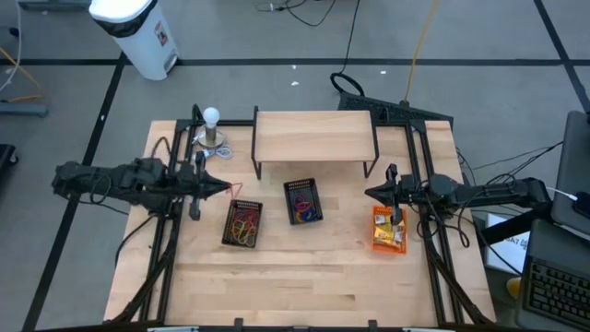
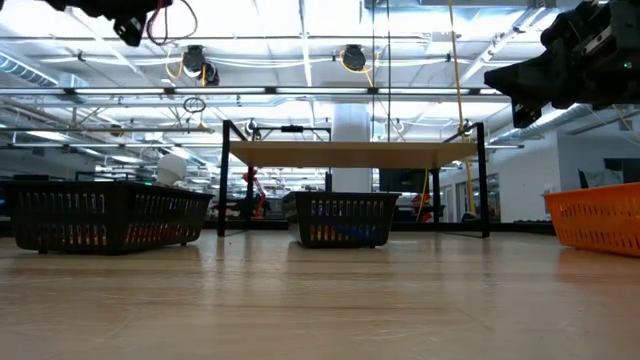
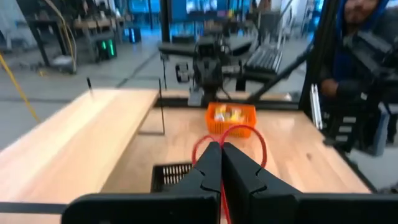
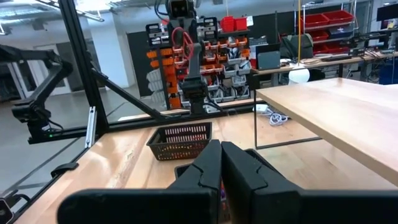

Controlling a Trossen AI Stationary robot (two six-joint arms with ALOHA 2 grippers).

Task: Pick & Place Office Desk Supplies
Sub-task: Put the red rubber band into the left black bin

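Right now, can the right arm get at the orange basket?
Probably yes. The right hand hangs shut just above the orange basket, with nothing between them. The left hand, shut on a red rubber band, is far off.

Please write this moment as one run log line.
left gripper: shut on red rubber band, raised | right gripper: shut, empty, above orange basket

A wooden table (image 1: 304, 277) fills the middle of the high view. A small wooden shelf (image 1: 313, 136) on dark legs stands at its upper centre. Left of it, a white light bulb (image 1: 211, 116) sits on a metal stand. A white bin (image 1: 138, 32) is on the floor, upper left. A keyboard (image 1: 558, 290) shows lower right.
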